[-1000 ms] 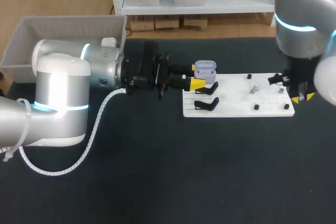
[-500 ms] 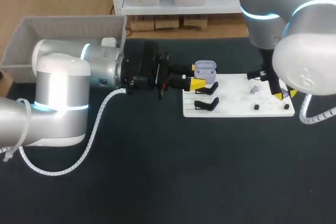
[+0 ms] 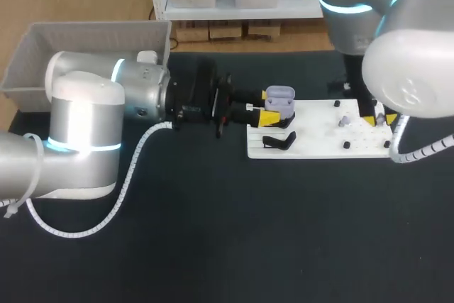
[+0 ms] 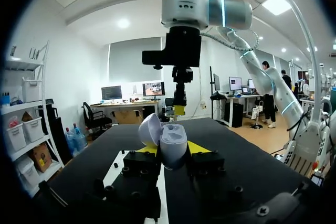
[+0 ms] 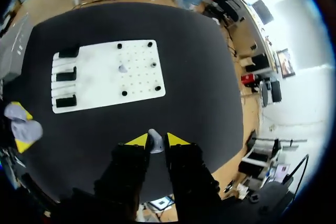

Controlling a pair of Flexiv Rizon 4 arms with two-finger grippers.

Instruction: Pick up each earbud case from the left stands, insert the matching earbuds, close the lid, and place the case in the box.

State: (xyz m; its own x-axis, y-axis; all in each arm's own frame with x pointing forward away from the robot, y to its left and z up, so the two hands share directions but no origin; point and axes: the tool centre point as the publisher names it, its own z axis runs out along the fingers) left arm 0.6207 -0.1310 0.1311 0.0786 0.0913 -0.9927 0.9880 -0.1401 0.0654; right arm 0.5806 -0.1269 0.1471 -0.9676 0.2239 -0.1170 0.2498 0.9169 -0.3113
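Observation:
An open lavender earbud case (image 3: 279, 97) (image 4: 170, 142) is held at the white board's (image 3: 319, 136) left end, with my left gripper (image 3: 269, 106) (image 4: 174, 148) shut on its sides. The lid is tipped back. My right gripper (image 3: 381, 118) (image 5: 153, 140) hangs high over the board's right end, shut on a small lavender earbud (image 5: 154, 141). A second earbud (image 3: 342, 121) (image 5: 122, 68) rests on the board. In the right wrist view the case (image 5: 23, 125) shows off the board's stand end.
Black stands (image 3: 280, 141) (image 5: 65, 74) sit in a row at the board's left end, with small black pegs (image 3: 347, 145) on its right part. A grey box (image 3: 85, 40) stands at the table's back left. Dark tabletop lies in front of the board.
My right arm swung in from the right, its gripper shifting slightly left over the board's right end. My left gripper with the case edged a little to the right.

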